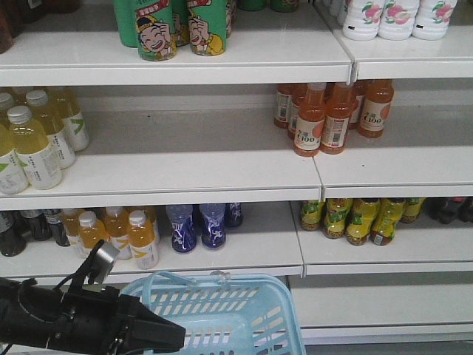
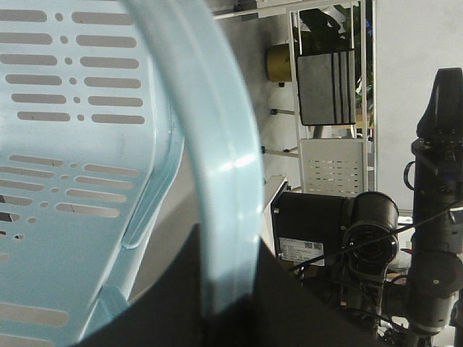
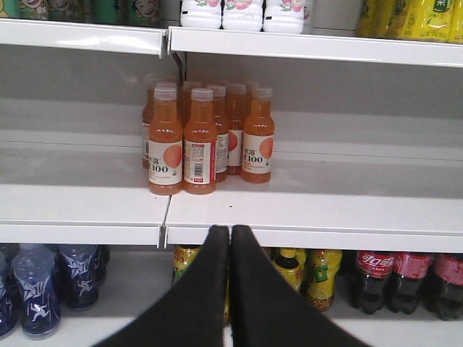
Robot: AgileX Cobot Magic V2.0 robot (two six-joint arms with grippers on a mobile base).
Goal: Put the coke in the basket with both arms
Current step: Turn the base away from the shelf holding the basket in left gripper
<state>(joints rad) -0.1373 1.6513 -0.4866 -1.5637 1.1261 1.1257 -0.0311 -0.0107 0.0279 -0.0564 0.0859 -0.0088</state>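
The left claw [image 1: 176,337], black and at the lower left of the front view, is clamped on the basket [image 1: 222,284]. In the left wrist view a pale blue band of the basket runs down the middle of the frame and disappears between the black fingers [image 2: 155,314] at the bottom edge. The basket is light blue with slotted sides and fills the bottom centre of the front view, with a thin loop handle [image 1: 164,279] arching over its far rim.

The right claw [image 3: 230,233] sits at the bottom centre of its own wrist view. It is pinched fully closed, the two black fingers touching along their length with nothing between them.

Just beyond its tips in that view is the lowest shelf [image 3: 87,233]. There, dark cola bottles [image 3: 372,278] with red labels and white script stand at the lower right. Yellow drink bottles [image 3: 318,278] stand beside them. Blue bottles [image 3: 32,300] with white figures are at the lower left.

On the middle shelf, in the centre of the frame, is a cluster of orange juice bottles [image 3: 200,141]. Their labels read "C100", and one turns its barcode side forward. In the front view, pale yellow bottles [image 1: 37,148] with white labels stand at the left of that shelf.

On the top shelf are green cans [image 1: 157,29] printed with a laughing cartoon face. White bottles [image 1: 397,18] bearing a pink peach picture are at the upper right.
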